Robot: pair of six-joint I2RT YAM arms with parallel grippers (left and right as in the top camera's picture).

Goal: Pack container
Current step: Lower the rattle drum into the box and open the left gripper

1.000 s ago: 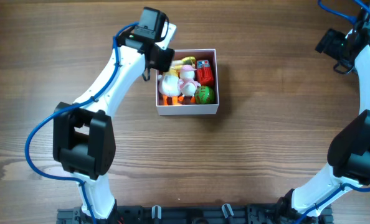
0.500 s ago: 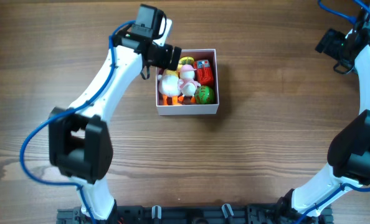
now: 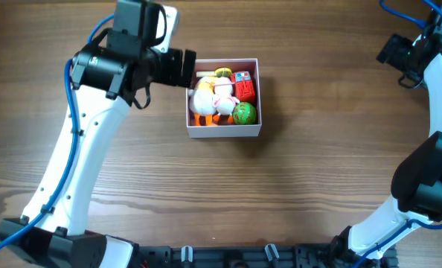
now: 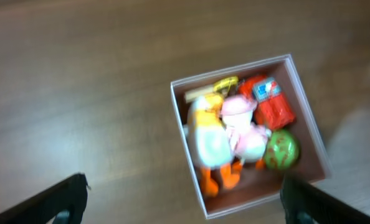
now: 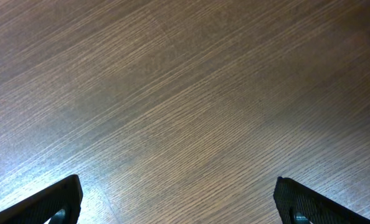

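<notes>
the container (image 3: 224, 132) stands on the wooden table (image 3: 310, 171), full with a toy duck (image 3: 201, 97), a pink figure (image 3: 222, 93), a red car (image 3: 245, 88) and a green ball (image 3: 243, 113). no toy lies outside, so packing seems done. the left gripper (image 3: 184, 68) hovers just beside it, wide open and empty. the right gripper (image 3: 394, 53), well apart, is the same.

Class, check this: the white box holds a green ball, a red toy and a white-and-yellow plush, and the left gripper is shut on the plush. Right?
No. The left gripper is open and holds nothing; the plush lies in the box, as the left wrist view shows.
</notes>
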